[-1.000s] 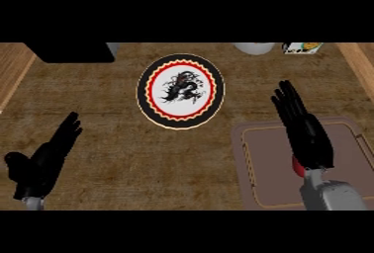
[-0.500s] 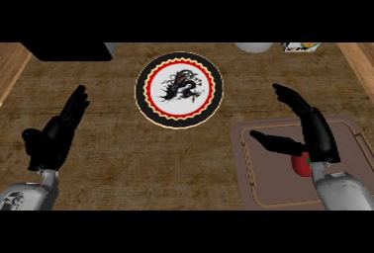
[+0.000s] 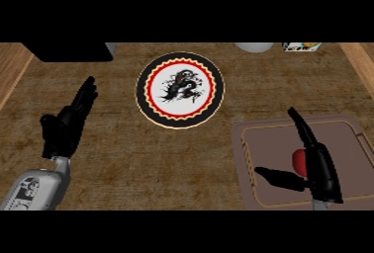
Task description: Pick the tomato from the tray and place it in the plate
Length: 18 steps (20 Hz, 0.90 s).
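At the far left a strip of pale wooden edging borders the brown, woven-looking counter, and a black block sits at the top left corner, cut off by the view's upper limit. Below it the left hand shows above its grey forearm, well apart from everything else; its fingers are straight and pressed together, pointing up and a little to the right, with the thumb sticking out on the left side, and it holds nothing. Toward the middle lies the plate, flat on the counter, with a black rim, a red zigzag ring and a white centre bearing a black figure; nothing lies on it. At the top edge, right of the plate, part of a white rounded object shows, and just beside it a small printed carton. The brown tray fills the lower right, near the plate but not touching it. The red tomato is in the tray, toward its middle, partly hidden behind the right hand. That hand hangs over the tray with straight fingers pointing up and slightly left and the thumb spread wide to the left; the tomato lies in the gap between them, against the fingers, and neither fingers nor thumb are curled round it.
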### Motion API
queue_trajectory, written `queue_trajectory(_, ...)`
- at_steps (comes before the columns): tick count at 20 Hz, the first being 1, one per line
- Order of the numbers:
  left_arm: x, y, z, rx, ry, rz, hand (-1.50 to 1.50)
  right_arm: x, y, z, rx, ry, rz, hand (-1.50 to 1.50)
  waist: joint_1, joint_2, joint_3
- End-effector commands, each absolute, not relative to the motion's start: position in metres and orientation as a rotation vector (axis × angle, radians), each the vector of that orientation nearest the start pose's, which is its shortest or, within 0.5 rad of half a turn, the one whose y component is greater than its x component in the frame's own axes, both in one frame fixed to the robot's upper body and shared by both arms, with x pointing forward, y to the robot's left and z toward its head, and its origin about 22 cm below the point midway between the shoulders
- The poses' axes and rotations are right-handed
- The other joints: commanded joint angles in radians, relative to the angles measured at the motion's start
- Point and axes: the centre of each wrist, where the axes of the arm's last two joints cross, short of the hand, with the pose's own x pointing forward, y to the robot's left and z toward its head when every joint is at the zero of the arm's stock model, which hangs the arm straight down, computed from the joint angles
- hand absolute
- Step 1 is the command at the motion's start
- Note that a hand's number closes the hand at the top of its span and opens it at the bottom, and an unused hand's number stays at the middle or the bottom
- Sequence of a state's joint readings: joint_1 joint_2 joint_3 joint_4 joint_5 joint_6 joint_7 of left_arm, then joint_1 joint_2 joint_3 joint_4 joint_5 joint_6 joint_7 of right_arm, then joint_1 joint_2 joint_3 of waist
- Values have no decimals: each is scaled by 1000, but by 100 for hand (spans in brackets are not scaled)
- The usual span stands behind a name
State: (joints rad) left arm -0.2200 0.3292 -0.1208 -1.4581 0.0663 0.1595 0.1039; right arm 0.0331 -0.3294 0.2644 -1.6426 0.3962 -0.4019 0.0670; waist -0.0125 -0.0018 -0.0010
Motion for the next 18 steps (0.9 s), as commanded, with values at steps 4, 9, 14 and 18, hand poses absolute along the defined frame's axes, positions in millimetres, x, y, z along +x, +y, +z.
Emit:
queue_trajectory(4, 306, 262, 37, 239, -1560, -207, 0, 196, -270, 83, -852, -1608, 517, -150, -9, 0, -1)
queue_trajectory(9, 305, 253, 45, 226, -1550, -218, 0, 195, -284, 115, -880, -1231, 744, -150, -4, 0, -3)
queue_trajectory(14, 299, 272, 40, 231, -1559, -224, 0, 199, -285, 143, -839, -1085, 786, -150, 12, 1, 0)
queue_trajectory(18, 299, 258, 45, 221, -1566, -236, 0, 216, -295, 146, -819, -988, 812, -150, 16, 1, 1)
